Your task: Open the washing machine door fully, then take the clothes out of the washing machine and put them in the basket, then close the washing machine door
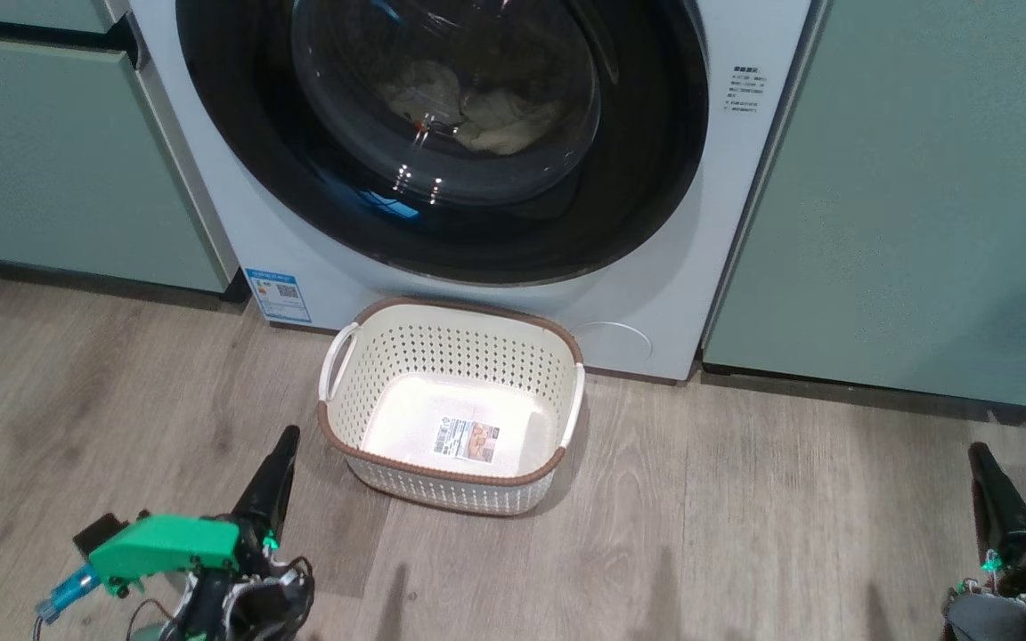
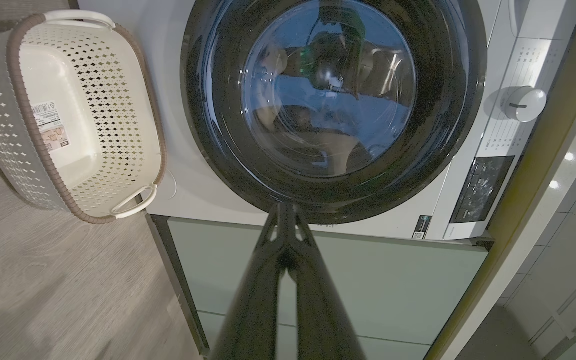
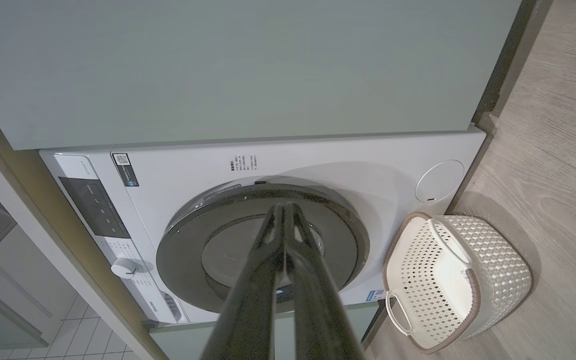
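Door top is cropped in head view. Washing machine door (image 1: 442,133) sits shut, flush on the washing machine (image 1: 727,223). The clothes (image 1: 486,116) are inside the drum, seen through the glass as a pale crumpled heap. Reflections wash out the prints and colours, so I can't count pieces. In left wrist view the glass shows mostly blue glare. Round flap (image 1: 615,343) low on the front is partly hidden behind the basket (image 1: 442,307). Right gripper (image 3: 284,207) is half cut off at the lower right edge of head view.

Materials: door is a glossy black ring around a bulging clear bowl. Machine front is smooth white. Basket is perforated cream plastic, a rounded rectangle with a brown rim, standing on the wood-grain floor (image 1: 745,516) just in front of the machine, nothing in it but a paper label (image 1: 466,440). Cabinet panels (image 1: 905,196) are flat matte sage green.

Counts: 1 basket, 2 white handles, 1 blue sticker (image 1: 278,295), 1 control knob (image 2: 518,103), 2 grippers.

Left gripper (image 2: 284,207): fingertips pressed together, gripping nothing, low beside the basket. Right gripper: same, tips touching, holding nothing, well off to the right.
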{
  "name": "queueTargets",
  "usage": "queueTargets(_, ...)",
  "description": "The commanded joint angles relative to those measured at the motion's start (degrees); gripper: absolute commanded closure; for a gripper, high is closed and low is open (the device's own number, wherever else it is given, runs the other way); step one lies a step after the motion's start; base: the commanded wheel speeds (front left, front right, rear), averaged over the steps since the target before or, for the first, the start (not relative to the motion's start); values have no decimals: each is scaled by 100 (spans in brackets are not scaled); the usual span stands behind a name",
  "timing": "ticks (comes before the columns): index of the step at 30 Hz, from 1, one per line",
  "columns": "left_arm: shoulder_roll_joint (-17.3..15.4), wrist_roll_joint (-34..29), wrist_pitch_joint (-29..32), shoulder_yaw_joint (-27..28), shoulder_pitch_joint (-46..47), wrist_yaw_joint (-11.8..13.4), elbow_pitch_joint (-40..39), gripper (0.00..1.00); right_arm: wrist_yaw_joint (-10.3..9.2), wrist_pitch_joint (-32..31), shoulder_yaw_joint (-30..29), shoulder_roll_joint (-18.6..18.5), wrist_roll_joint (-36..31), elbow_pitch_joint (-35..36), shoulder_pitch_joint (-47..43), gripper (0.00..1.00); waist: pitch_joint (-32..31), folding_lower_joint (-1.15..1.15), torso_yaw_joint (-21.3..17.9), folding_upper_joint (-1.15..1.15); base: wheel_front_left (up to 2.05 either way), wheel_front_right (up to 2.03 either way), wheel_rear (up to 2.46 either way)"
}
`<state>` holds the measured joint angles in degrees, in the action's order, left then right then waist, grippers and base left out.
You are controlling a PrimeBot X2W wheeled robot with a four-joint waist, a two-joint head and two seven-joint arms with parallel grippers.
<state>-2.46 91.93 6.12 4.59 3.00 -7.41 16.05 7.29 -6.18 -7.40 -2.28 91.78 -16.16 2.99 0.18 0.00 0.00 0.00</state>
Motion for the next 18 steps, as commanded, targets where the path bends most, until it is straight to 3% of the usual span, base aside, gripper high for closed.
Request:
queueTargets(1, -42, 26, 34, 190, 318, -8, -202, 100, 20, -28, 91, -60, 42, 213, 319, 100, 0, 0, 0, 0, 0, 0, 0)
queueTargets(18, -42, 26, 34, 190, 318, -8, -202, 100, 20, -28, 91, -60, 42, 213, 319, 100, 0, 0, 0, 0, 0, 0, 0)
